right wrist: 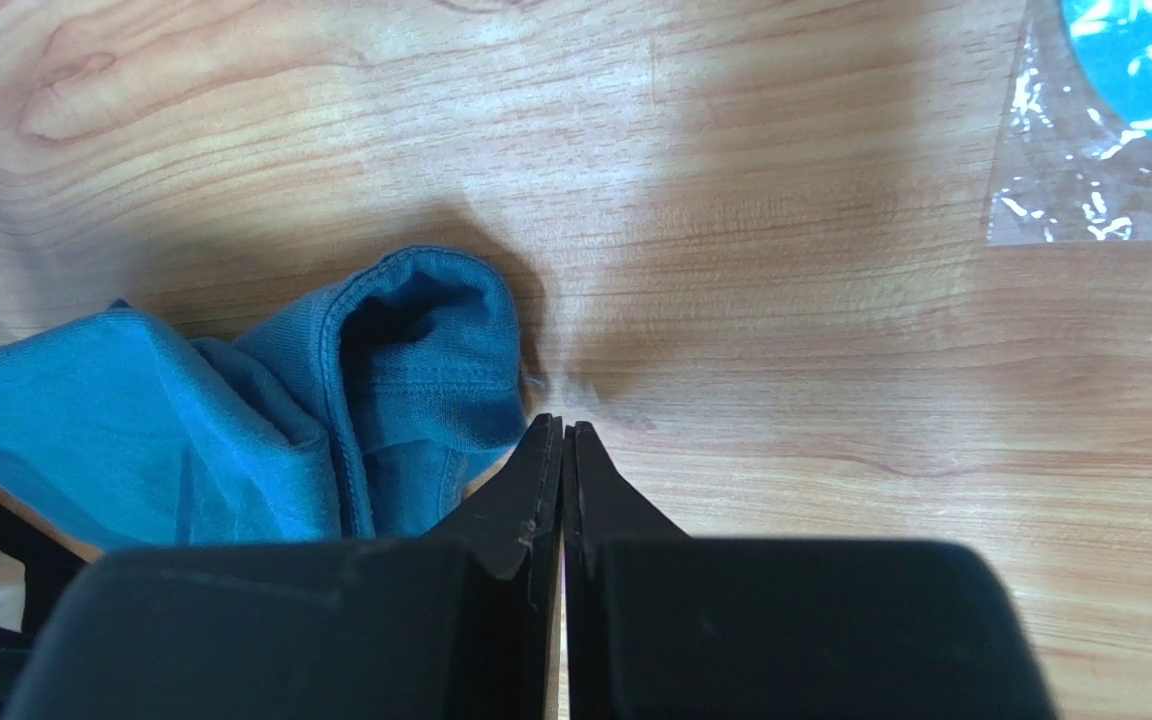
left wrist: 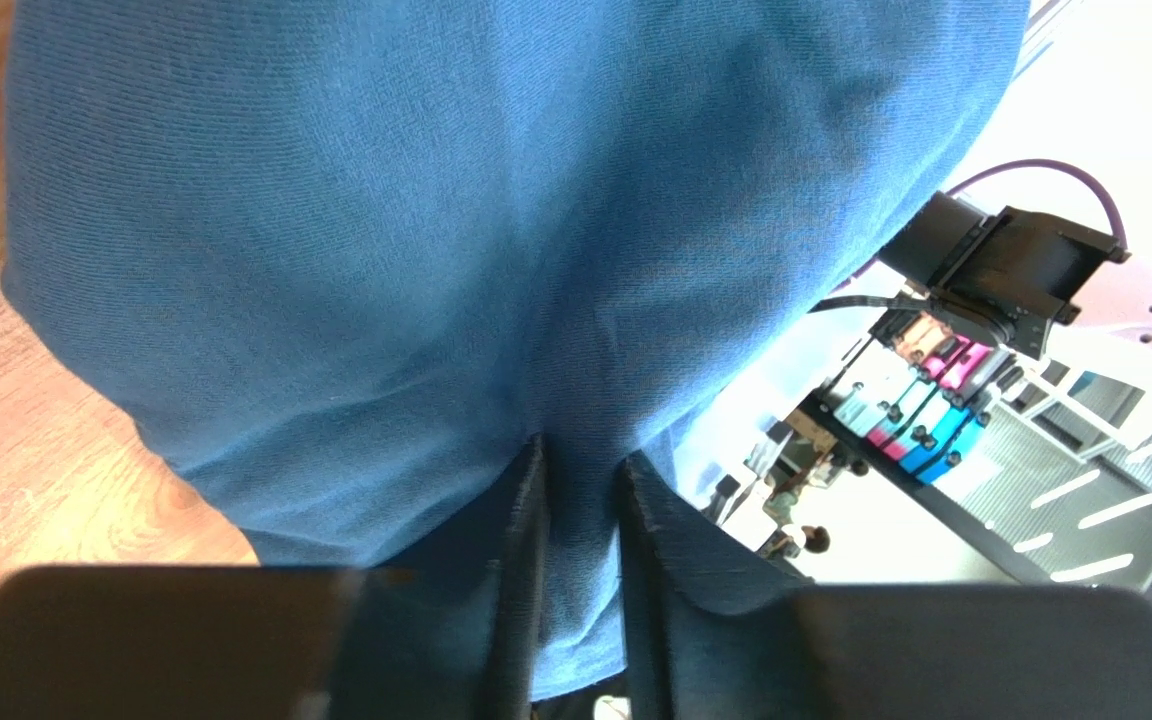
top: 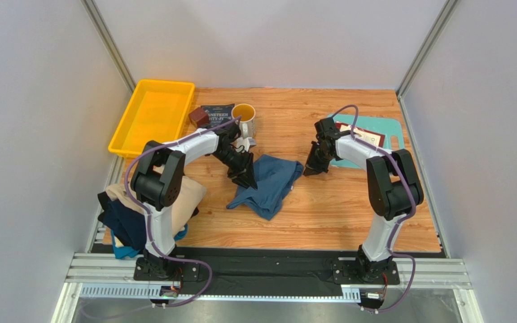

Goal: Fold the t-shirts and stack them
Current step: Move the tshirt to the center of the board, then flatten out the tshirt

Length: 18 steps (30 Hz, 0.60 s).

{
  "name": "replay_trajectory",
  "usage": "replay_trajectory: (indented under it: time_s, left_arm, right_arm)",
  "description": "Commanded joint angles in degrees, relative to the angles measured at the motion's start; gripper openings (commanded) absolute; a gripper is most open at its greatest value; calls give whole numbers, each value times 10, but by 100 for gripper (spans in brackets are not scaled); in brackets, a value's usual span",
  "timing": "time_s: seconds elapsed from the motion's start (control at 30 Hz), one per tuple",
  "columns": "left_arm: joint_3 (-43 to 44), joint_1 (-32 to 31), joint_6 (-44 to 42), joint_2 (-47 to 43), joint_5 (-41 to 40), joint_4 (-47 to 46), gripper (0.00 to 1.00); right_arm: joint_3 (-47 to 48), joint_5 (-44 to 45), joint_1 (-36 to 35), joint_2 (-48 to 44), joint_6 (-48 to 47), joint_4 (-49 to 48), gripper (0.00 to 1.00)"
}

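A teal-blue t-shirt [top: 268, 183] lies crumpled mid-table. My left gripper [top: 244, 176] is shut on a fold of the teal-blue t-shirt at its left edge; in the left wrist view the cloth [left wrist: 462, 255] fills the frame and runs between the fingers [left wrist: 519, 518]. My right gripper [top: 311, 166] is shut and empty, just right of the shirt; in the right wrist view its tips [right wrist: 563, 432] sit on bare wood beside the shirt's hemmed sleeve [right wrist: 417, 375]. A pile of beige [top: 190, 195], dark navy [top: 123, 222] and light blue [top: 125, 252] t-shirts lies at the near left corner.
A yellow bin [top: 152, 116] stands at the back left. A dark book [top: 215, 113], a brown block [top: 198, 118] and a yellow mug [top: 244, 116] sit behind the left gripper. A teal cutting board [top: 376, 134] with a card lies at the back right.
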<state>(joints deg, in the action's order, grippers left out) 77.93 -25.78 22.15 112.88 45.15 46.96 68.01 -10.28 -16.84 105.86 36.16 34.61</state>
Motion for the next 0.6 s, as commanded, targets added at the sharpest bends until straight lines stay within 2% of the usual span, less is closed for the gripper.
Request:
replay_trajectory:
  time_s: [0.0,0.07,0.13,0.17,0.2,0.3,0.57]
  left_arm:
    - [0,2,-14,-31,12,3,32]
    - [-1,1,-16,-35,11,2,33]
    - [-3,2,-20,-33,18,3,26]
    - [-4,2,-20,-28,20,2,25]
    - [-5,2,-21,-28,21,2,24]
    - [-14,2,-22,-25,21,-1,24]
    - [-40,2,-27,-35,21,0,21]
  right_arm:
    - [1,16,-2,-57,-17,-7,0]
    - [2,22,-1,-71,-29,-5,0]
    - [12,8,-1,-74,-43,-1,0]
    - [16,4,-2,-70,-50,5,9]
    - [19,-2,-1,-60,-49,9,32]
    - [13,-13,-1,-41,-41,-2,38]
    - [3,-54,-6,3,-17,-54,43]
